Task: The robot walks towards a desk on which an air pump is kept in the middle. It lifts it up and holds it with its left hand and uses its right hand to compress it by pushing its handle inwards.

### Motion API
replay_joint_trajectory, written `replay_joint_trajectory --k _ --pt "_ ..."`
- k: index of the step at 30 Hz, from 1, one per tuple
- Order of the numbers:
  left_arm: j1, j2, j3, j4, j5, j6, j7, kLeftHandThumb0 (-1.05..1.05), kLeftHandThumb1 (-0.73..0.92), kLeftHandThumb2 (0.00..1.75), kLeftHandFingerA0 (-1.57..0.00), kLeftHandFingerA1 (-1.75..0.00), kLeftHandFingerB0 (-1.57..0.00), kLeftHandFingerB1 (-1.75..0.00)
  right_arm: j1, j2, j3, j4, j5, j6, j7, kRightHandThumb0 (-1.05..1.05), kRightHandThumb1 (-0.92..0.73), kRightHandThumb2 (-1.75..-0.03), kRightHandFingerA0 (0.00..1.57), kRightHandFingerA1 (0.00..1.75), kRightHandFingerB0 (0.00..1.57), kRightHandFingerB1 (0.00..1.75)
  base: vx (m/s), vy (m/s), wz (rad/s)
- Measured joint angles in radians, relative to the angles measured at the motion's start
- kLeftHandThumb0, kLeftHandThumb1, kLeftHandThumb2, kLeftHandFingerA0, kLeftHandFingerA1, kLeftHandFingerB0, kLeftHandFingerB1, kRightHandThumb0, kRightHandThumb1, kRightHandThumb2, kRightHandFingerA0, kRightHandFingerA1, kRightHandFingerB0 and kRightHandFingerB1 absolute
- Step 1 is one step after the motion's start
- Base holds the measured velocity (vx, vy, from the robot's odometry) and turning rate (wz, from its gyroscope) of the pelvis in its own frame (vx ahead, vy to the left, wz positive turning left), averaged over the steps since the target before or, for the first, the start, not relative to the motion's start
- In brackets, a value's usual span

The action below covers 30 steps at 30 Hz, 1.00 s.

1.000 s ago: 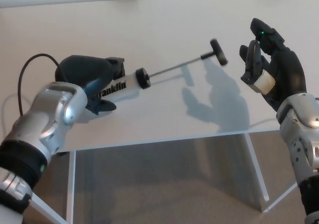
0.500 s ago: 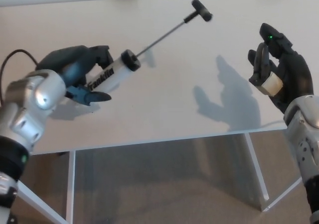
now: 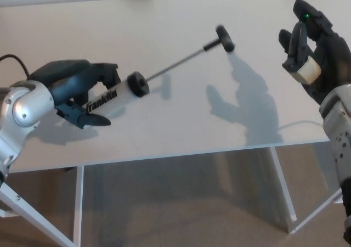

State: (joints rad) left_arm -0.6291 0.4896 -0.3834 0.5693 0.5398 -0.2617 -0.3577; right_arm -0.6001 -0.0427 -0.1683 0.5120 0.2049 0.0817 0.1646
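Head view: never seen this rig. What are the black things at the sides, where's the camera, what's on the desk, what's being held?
The camera sits on a humanoid robot's head and looks down at a white desk. The two black shapes are the robot's own hands, each a thumb and two thick fingers on a silver forearm.

The left hand comes in from picture left and is closed around the clear barrel of an air pump, lettered "Franklin". The pump's thin rod is drawn out, ending in a black T-handle up and to the right.

The right hand hangs open at picture right, apart from the handle, holding nothing. Its shadow falls on the desk. Nothing else lies on the visible desk top.
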Motion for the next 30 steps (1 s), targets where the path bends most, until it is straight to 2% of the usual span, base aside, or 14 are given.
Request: replay_joint_trajectory --k 5,6,10,11,12,13,15,16,19,21,22,23,24,30 --pt "0.000 0.021 -0.028 -0.019 0.031 -0.013 0.012 -0.08 0.82 0.57 -0.58 -1.70 -0.50 -1.45 -0.023 -0.002 0.000 -0.007 0.002 0.007 0.005 -0.89 -0.82 -1.13 0.07 0.26 0.08 0.18 0.00 0.000 0.00" --pt "0.000 0.024 -0.035 -0.022 0.039 -0.016 0.015 -0.03 0.81 0.56 -0.66 -1.69 -0.51 -1.46 -0.032 -0.003 0.001 -0.009 0.003 0.008 0.007 -0.91 -0.80 -1.14 0.07 0.27 0.08 0.18 0.00 0.000 0.00" --pt "0.001 0.030 -0.045 -0.039 0.061 -0.019 0.022 -0.05 0.79 0.54 -0.63 -1.69 -0.49 -1.46 -0.057 -0.005 0.016 -0.014 -0.001 0.018 0.009 -0.86 -0.77 -1.13 0.02 0.30 0.06 0.20 0.00 0.000 0.00" --pt "0.001 0.030 -0.046 -0.044 0.064 -0.019 0.023 -0.05 0.84 0.57 -0.66 -1.70 -0.50 -1.47 -0.060 -0.005 0.020 -0.015 -0.001 0.019 0.009 -0.81 -0.76 -1.04 0.05 0.30 0.00 0.21 0.00 0.000 0.00" --pt "0.001 0.030 -0.047 -0.050 0.069 -0.019 0.023 -0.05 0.84 0.57 -0.66 -1.70 -0.50 -1.47 -0.064 -0.003 0.026 -0.017 -0.002 0.021 0.009 -0.81 -0.76 -1.04 0.05 0.30 0.00 0.21 0.00 0.000 0.00" --pt "0.000 0.030 -0.047 -0.052 0.071 -0.019 0.023 -0.05 0.81 0.55 -0.64 -1.70 -0.48 -1.48 -0.066 -0.002 0.028 -0.017 -0.002 0.022 0.009 -0.79 -0.91 -0.68 0.06 0.25 0.03 0.22 0.00 0.000 0.00" --pt "0.000 0.030 -0.050 -0.059 0.076 -0.019 0.022 -0.05 0.81 0.55 -0.64 -1.70 -0.48 -1.48 -0.071 0.001 0.035 -0.010 -0.001 0.026 0.010 -0.79 -0.91 -0.68 0.06 0.25 0.03 0.22 0.00 0.000 0.00" --pt "-0.001 0.030 -0.050 -0.060 0.078 -0.019 0.022 -0.07 0.78 0.49 -0.70 -1.75 -0.48 -1.51 -0.072 0.001 0.037 -0.007 -0.002 0.027 0.010 -0.84 -0.76 -1.13 0.00 0.24 0.03 0.20 0.00 0.000 0.00" --pt "-0.002 0.030 -0.054 -0.060 0.082 -0.019 0.022 -0.08 0.78 0.50 -0.70 -1.75 -0.49 -1.51 -0.074 0.001 0.043 0.005 -0.002 0.032 0.010 -0.83 -0.74 -1.12 0.00 0.25 0.05 0.22 0.00 0.000 0.00" --pt "-0.011 0.030 -0.057 -0.057 0.086 -0.023 0.022 -0.06 0.79 0.56 -0.68 -1.70 -0.50 -1.48 -0.074 0.001 0.051 0.023 -0.002 0.040 0.016 -0.84 -0.76 -1.13 0.00 0.25 0.05 0.21 0.00 0.000 0.00" --pt "-0.011 0.030 -0.057 -0.057 0.086 -0.023 0.022 -0.09 0.73 0.57 -0.58 -1.74 -0.51 -1.46 -0.074 0.001 0.051 0.023 -0.002 0.040 0.016 -0.83 -0.77 -1.14 0.00 0.23 0.00 0.19 0.00 0.000 0.00" --pt "-0.018 0.030 -0.057 -0.054 0.087 -0.027 0.022 -0.09 0.73 0.57 -0.58 -1.74 -0.51 -1.46 -0.074 0.002 0.058 0.031 -0.003 0.044 0.019 -0.83 -0.77 -1.14 0.00 0.23 0.00 0.19 0.00 0.000 0.00" --pt "-0.018 0.030 -0.057 -0.054 0.087 -0.027 0.022 -0.07 0.78 0.56 -0.68 -1.72 -0.49 -1.49 -0.074 0.002 0.058 0.031 -0.003 0.044 0.019 -0.88 -0.81 -1.14 0.00 0.19 0.00 0.12 0.00 0.000 0.00" --pt "-0.035 0.030 -0.057 -0.047 0.087 -0.038 0.023 -0.10 0.74 0.48 -0.67 -1.75 -0.46 -1.50 -0.075 0.002 0.082 0.080 -0.012 0.043 0.028 -0.86 -0.79 -1.13 0.00 0.20 0.00 0.14 0.00 0.000 0.00"
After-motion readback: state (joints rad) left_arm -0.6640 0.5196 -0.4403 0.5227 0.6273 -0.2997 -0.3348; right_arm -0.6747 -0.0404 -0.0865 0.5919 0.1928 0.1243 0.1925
